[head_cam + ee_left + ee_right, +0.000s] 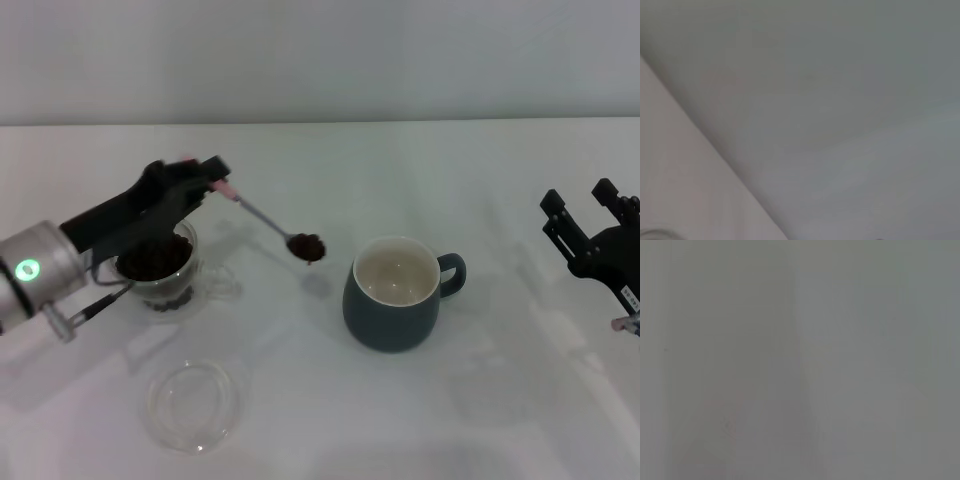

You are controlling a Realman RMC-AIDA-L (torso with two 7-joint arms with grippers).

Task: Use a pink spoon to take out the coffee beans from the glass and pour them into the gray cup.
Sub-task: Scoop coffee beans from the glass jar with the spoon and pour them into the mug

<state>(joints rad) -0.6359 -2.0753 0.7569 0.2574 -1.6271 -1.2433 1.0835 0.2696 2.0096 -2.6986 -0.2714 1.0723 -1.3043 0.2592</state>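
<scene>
Holding the pale pink handle end of the small metal pink spoon (pixel 268 224), the left hand (pixel 212 178) is clamped on it above the small clear glass (pixel 165 272) of dark coffee beans (pixel 152 260). The spoon's long axis slants down from that hand toward the squat blue-gray gray cup (pixel 394 296), its bowl heaped with beans in the air between glass and cup, short of the cup's rim. A flat clear glass dish (pixel 193 402) lies nearer the robot on the white worktop (pixel 500 400). A plain pale wall runs behind. The right hand (pixel 590 228) hangs at the right edge, fingers apart.
</scene>
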